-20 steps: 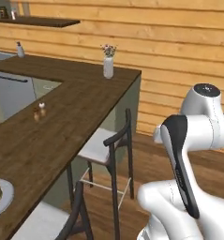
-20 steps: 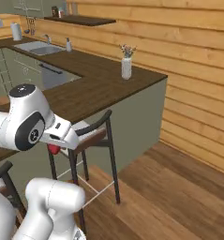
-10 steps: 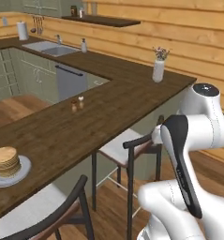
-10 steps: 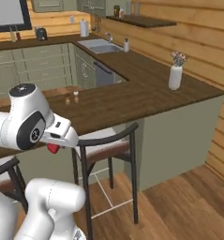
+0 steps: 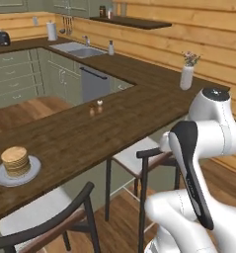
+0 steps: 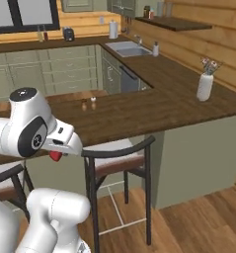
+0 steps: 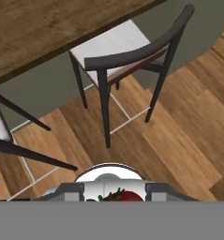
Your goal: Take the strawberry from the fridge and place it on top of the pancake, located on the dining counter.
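Strawberry pinched in the claw, green leafy cap toward hand view's left, long axis unclear.

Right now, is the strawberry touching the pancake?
Apart. The right base view shows the strawberry at the gripper; the pancake sits far off on its plate.

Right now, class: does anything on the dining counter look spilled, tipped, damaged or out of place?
Nothing stands out. The pancake stack sits upright on its plate, and the vase stands upright on the dining counter.
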